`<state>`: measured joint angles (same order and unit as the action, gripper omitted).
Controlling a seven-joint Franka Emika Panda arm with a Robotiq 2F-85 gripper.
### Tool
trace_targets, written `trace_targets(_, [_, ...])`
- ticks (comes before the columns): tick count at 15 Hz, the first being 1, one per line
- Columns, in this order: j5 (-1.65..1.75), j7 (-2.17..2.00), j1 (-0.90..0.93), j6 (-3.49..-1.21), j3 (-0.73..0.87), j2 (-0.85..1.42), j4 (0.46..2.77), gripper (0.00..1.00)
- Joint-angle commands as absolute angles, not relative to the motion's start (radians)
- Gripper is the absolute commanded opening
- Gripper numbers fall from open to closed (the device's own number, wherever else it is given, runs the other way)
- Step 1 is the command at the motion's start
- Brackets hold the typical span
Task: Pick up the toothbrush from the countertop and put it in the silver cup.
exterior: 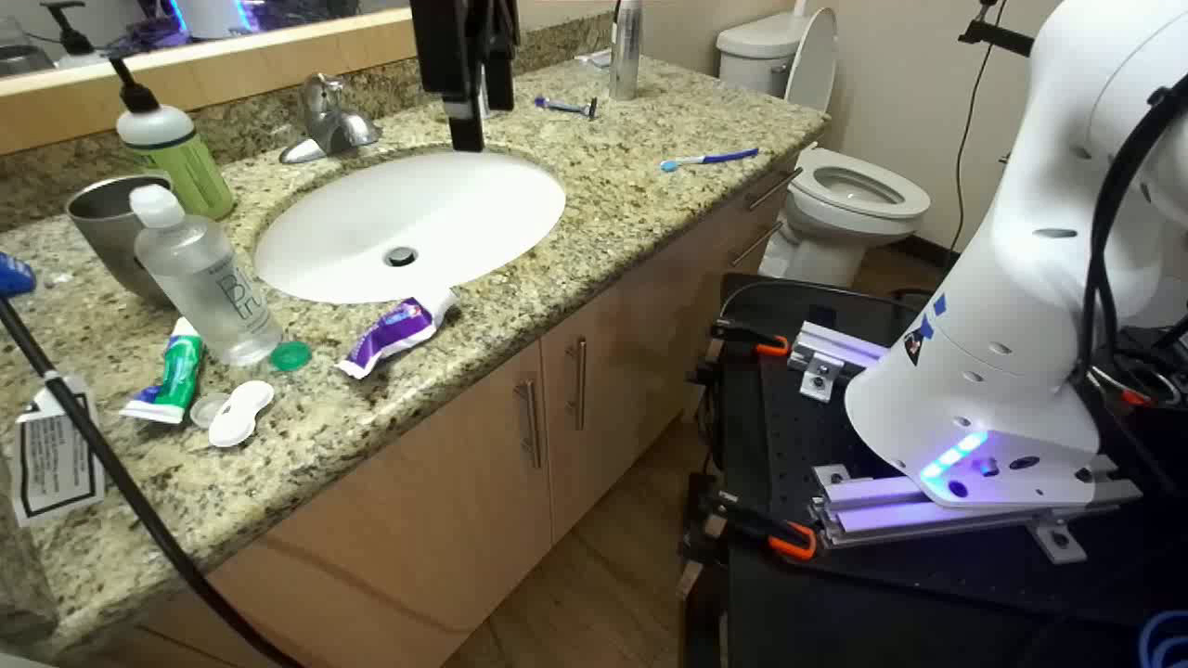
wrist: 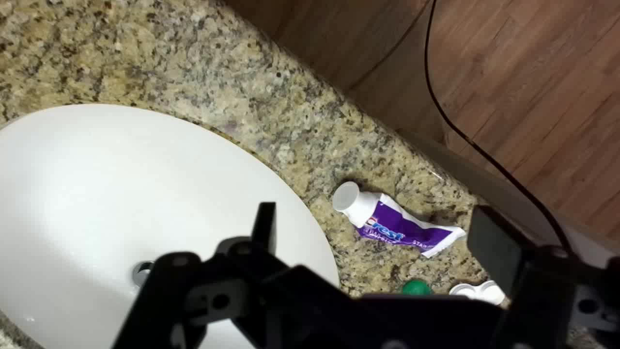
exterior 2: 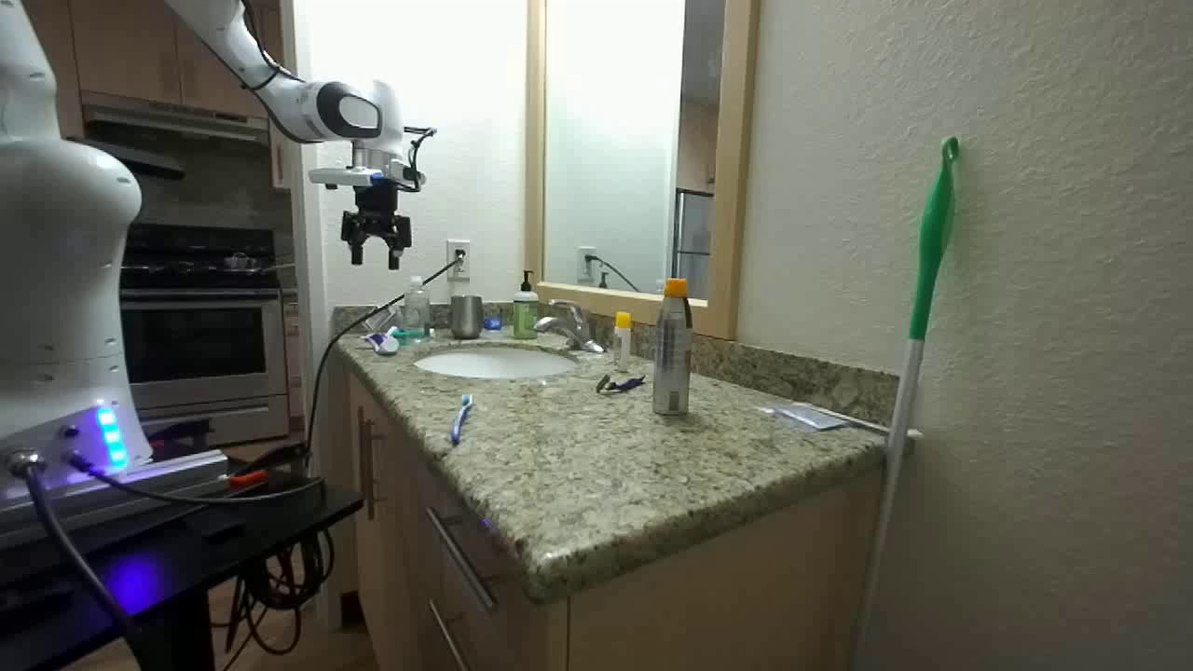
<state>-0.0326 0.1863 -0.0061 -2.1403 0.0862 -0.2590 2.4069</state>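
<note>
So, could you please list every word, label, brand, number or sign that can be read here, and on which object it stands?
"rest", probably Crest with an unclear first letter: purple tube, wrist view.
"STA", following letters unclear: same tube, towards its flat end.
Large letters, not surely readable: clear bottle.
Any print too small or blurred: green bottle, white paper tag, silver can, green tube.
No readable text: toothbrush, silver cup.

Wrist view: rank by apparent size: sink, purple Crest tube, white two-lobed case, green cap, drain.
Largest to smallest:
1. Sink, even cut off by the frame edge
2. Purple Crest tube
3. White two-lobed case, partly covered
Last, unranked: green cap and drain; both partly hidden, too close to call.
</note>
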Motion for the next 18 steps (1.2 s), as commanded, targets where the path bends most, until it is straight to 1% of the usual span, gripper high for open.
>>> trace_targets(1, [-0.034,0.187,-0.013,-2.138,0.08,-0.259,2.406,1.0])
trace_targets(6, [-0.034,0.187,-0.013,-2.138,0.08,-0.259,2.406,1.0])
trace_targets(7, [-0.025,0.139,-0.033,-2.186,0.086,-0.246,2.399,1.0])
trace_targets(14, [0.011,0.098,-0.246,-2.294,0.29,-0.095,2.25,1.0])
trace_targets(16, [0.06,0.075,-0.308,-2.283,0.34,-0.047,2.17,1.0])
trace_targets(18, [0.084,0.043,-0.326,-2.153,0.351,-0.048,2.071,1.0])
